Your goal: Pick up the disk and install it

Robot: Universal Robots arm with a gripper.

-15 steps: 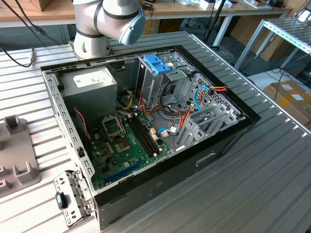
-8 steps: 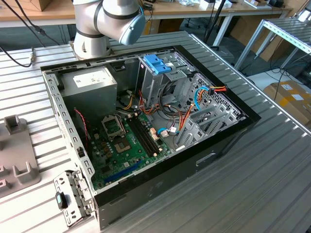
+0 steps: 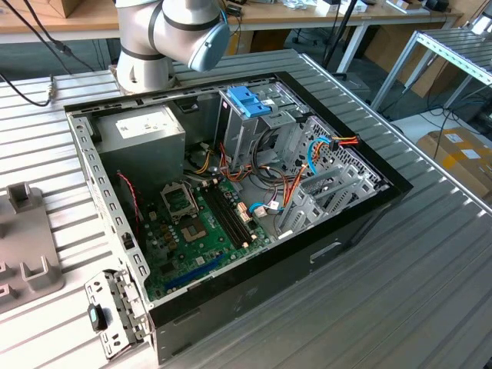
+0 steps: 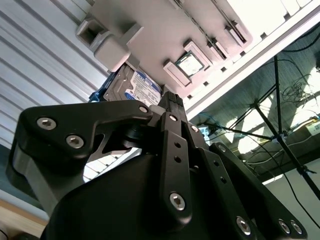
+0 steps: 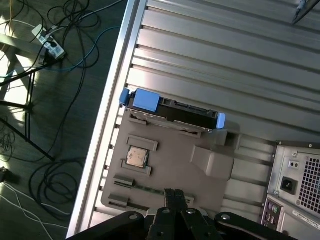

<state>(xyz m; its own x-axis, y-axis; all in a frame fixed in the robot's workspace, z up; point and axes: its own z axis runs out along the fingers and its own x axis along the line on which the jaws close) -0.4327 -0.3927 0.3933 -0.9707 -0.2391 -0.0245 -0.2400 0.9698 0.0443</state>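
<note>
1. Gripper (image 5: pixel 173 192) fingers are pressed together with nothing between them, and the hand hovers over a grey fixture tray (image 5: pixel 170 165).
2. A processor chip (image 5: pixel 136 157) sits in one of the tray's pockets.
3. Farther ahead and well apart from the hand, the disk (image 5: pixel 172 114) rests at the tray's far edge, blue carrier showing at both ends.
4. Beside the tray, the computer case (image 5: pixel 300 185) stands on the ribbed metal table (image 5: pixel 225 60).

Ribbed metal table (image 3: pixel 430 269), perhaps wooden benches (image 3: pixel 384 17) behind
</note>
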